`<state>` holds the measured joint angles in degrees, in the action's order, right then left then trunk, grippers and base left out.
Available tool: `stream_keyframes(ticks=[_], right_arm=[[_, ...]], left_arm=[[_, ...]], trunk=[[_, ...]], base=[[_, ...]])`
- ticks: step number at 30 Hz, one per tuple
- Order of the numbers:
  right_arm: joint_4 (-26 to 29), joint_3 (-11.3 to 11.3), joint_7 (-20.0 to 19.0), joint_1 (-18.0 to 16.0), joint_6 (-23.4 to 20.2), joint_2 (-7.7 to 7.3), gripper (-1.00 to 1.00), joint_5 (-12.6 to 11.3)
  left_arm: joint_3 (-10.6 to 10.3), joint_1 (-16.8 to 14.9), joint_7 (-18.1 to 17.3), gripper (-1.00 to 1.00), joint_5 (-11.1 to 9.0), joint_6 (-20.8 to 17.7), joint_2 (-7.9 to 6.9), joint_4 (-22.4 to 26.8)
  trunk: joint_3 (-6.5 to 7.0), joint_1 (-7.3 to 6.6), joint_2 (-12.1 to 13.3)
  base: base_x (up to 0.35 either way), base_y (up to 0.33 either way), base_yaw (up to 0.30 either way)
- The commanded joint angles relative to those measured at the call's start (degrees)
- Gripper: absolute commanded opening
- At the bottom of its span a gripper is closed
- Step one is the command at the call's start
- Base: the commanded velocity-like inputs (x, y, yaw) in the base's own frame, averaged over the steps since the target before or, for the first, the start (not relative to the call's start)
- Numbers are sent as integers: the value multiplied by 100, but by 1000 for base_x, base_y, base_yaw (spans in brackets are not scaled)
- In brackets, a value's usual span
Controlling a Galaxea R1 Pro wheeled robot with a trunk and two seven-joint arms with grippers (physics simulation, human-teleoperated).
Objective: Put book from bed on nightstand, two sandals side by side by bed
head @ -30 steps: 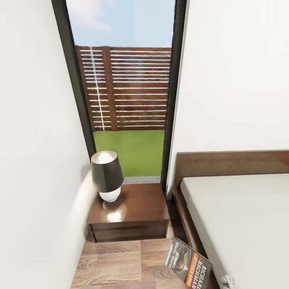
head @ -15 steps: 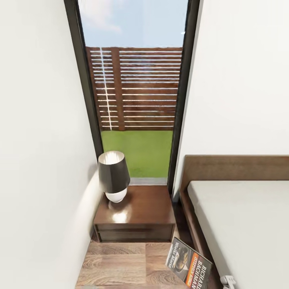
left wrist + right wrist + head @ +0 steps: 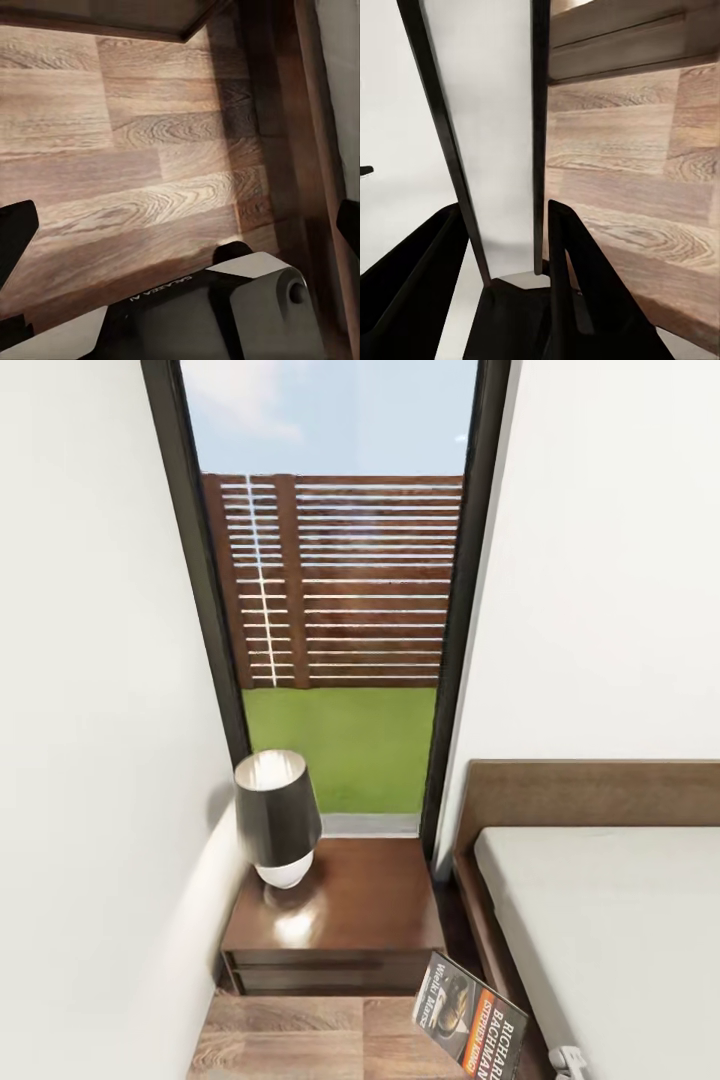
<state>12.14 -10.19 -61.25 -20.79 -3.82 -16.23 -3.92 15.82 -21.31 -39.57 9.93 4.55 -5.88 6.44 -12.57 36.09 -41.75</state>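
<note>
Book carried toward the nightstand, placement pending.
Left to right: lamp [image 3: 277,815] on nightstand [image 3: 350,905]; book [image 3: 470,1015] pinched edge-on between the right gripper [image 3: 514,247] fingers, above the floor; bed [image 3: 620,930]. Left gripper [image 3: 180,225] spread wide, empty. Next: lift the book over the bare top.

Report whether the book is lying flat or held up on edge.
Held up, tilted. The book hangs above the floor beside the bed, cover facing the camera; right wrist view shows the jaws clamping its edge.

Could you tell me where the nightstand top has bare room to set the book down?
The nightstand is bare across its half toward the bed, from the window edge to its front. The lamp crowds the wall-side back corner. The book, in the right end effector, is just short of it.
</note>
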Motion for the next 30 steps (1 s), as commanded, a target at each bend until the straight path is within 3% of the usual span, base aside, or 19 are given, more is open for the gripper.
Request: stream_keyframes(ticks=[1,30], right_arm=[[-1,0,-19,-4,-40,-2,-100,-48],[-1,0,-31,-4,-36,-2,-100,-48]], left_arm=[[35,-5,-10,100,61,46,0,-5],[35,-5,-16,100,79,46,0,-5]], trunk=[[-8,4,-6],[-8,4,-6]], base=[[315,0,0],[315,0,0]])
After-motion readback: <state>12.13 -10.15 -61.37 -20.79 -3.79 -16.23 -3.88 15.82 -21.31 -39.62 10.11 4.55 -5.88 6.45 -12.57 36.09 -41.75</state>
